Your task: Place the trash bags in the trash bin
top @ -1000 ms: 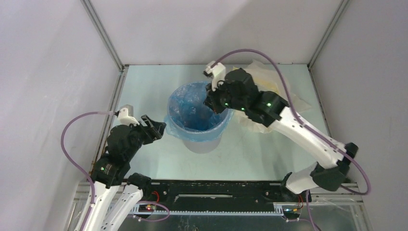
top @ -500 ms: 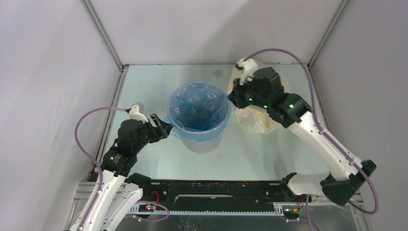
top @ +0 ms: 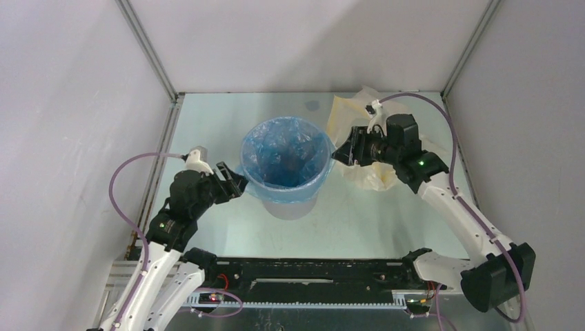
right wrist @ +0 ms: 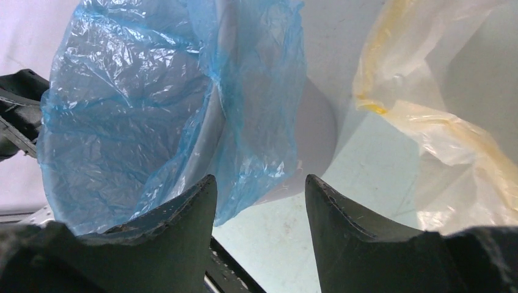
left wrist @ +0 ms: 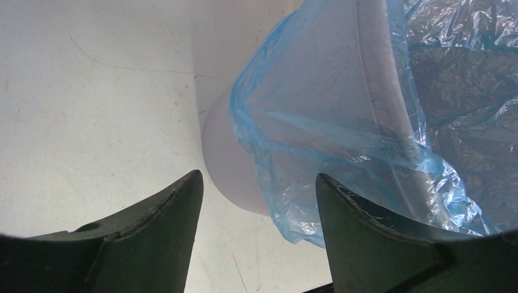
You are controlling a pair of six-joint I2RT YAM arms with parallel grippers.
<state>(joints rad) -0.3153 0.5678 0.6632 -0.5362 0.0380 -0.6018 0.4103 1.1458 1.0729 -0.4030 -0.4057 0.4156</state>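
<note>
Table [top: 207,124] under both arms. Pale yellow bag [top: 369,176] lies beside and beneath the right gripper [top: 343,148]; not the target, leave it. Trash bin [top: 293,207] stands upright between the two grippers, straight ahead of each. Blue trash bag [top: 283,148] already lines the bin, its hem folded over the rim and hanging loose down the outer wall just in front of both sets of fingertips. Left gripper [left wrist: 258,177] is spread wide and holds nothing; the right one is part open, also empty. Likely step: seat the overhang. Nip only the thin film, not the bin wall, and tug down evenly on both sides so the light bin doesn't tip or slide.
</note>
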